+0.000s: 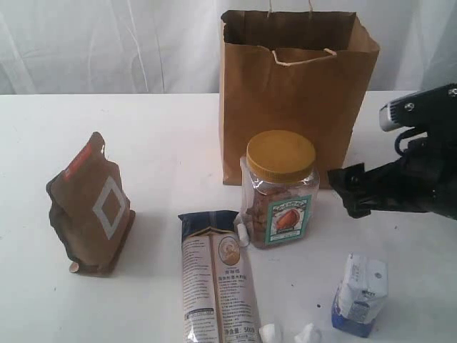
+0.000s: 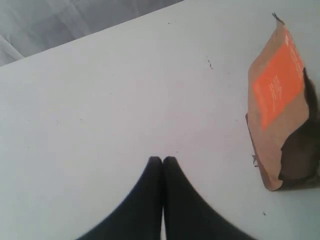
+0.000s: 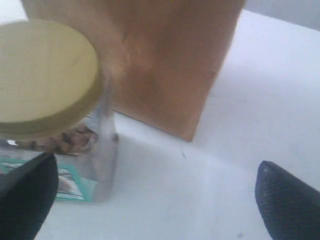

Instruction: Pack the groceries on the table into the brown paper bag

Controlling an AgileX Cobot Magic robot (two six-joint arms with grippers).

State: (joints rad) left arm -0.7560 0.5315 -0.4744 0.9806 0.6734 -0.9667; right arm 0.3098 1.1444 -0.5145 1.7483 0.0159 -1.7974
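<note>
Four items on bench (image 1: 157, 128) in front of bag (image 1: 300, 93), unpacked: pouch (image 1: 93, 207), noodle pkt (image 1: 218, 279), nut jar (image 1: 280, 193), carton (image 1: 360, 293); bag's inside unseen; right tool (image 3: 155, 200) apart, left tool (image 2: 162, 162) together.

Left claw (image 2: 162, 160) closed, right claw (image 3: 156, 167) spread wide

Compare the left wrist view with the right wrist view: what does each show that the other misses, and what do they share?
Only the left wrist view: the brown pouch, its orange panel facing the camera, and the left gripper, shut. Only the right wrist view: the yellow-lidded nut jar, the brown paper bag close by it, and the right gripper, open wide. Both: the white table.
</note>
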